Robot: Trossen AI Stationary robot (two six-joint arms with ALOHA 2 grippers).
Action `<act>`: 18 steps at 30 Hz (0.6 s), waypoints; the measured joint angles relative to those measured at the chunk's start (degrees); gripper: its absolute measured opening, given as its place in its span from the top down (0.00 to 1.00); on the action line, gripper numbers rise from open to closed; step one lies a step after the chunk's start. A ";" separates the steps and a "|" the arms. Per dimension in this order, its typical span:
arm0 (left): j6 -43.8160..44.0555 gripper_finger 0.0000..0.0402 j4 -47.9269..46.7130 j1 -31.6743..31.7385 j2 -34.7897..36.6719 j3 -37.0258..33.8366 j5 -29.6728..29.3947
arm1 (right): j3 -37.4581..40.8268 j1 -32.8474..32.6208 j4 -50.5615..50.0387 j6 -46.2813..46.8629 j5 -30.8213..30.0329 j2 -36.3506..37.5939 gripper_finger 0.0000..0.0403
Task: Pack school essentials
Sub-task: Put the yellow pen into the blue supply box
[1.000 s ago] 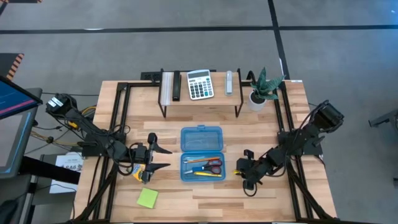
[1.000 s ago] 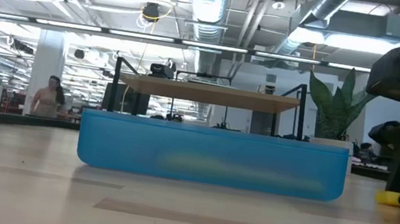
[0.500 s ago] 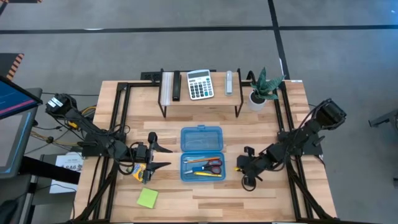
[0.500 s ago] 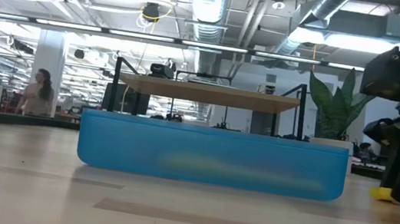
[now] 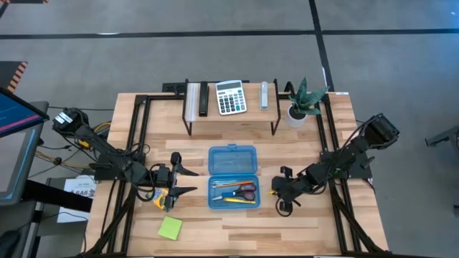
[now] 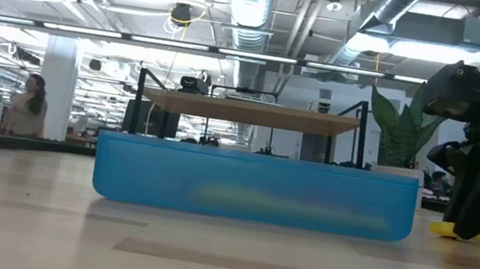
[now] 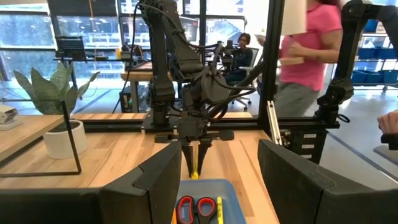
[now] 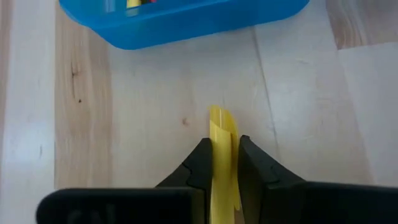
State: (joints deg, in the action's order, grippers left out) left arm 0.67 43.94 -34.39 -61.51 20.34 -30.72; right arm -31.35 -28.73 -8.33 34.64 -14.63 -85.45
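the right gripper (image 5: 278,198) is low over the wooden table (image 5: 315,222), just to the right of the blue plastic case (image 5: 232,177). in the right wrist view its two fingers (image 8: 194,167) are pressed against both sides of a flat yellow marker (image 8: 222,149), which sticks out ahead of the tips toward the case wall. the low view shows the marker's yellow end (image 6: 444,230) lying level and very close to the tabletop; whether it touches the wood is hard to tell from that angle.

the case sits open in the middle of the table, lid half toward the shelf, tray half toward the near edge. inside the tray lie the red-handled scissors (image 5: 246,190) at the right end, with yellow pencils (image 5: 228,200) and a thin pen alongside.

the left gripper (image 5: 188,180) is to the left of the case, its fingers spread well apart with nothing between them. just beside it on the table is the yellow-green crayon box (image 5: 163,198), partly under the arm. the lime-green sticky-note pad (image 5: 171,228) lies nearer the front edge, apart from everything else.

at the back, a raised shelf (image 5: 231,111) carries a white-and-grey calculator (image 5: 230,97), and a potted plant (image 5: 304,100) stands at its right end. people are visible in the room beyond the table.
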 joint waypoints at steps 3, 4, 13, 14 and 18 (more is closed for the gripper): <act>0.00 0.50 0.00 0.00 -0.01 0.00 -0.02 | -1.41 0.19 -1.82 -0.55 -0.36 -0.08 0.84; 0.00 0.50 0.00 0.00 0.01 0.00 -0.02 | -1.99 0.34 -2.63 -0.73 -0.66 -0.11 0.84; 0.00 0.50 -0.04 0.00 0.01 0.00 -0.04 | -7.67 2.32 -9.07 -4.39 -0.77 -0.09 0.84; 0.00 0.50 -0.06 0.00 0.00 0.00 -0.04 | -8.42 2.50 -9.12 -5.03 -0.77 -0.09 0.84; 0.00 0.50 -0.06 0.00 0.00 0.00 -0.04 | -10.85 3.69 -10.50 -7.33 -0.66 -0.07 0.84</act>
State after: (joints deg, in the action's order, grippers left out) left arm 0.67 43.88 -34.39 -61.51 20.34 -30.76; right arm -42.20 -25.04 -18.83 27.31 -15.30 -85.52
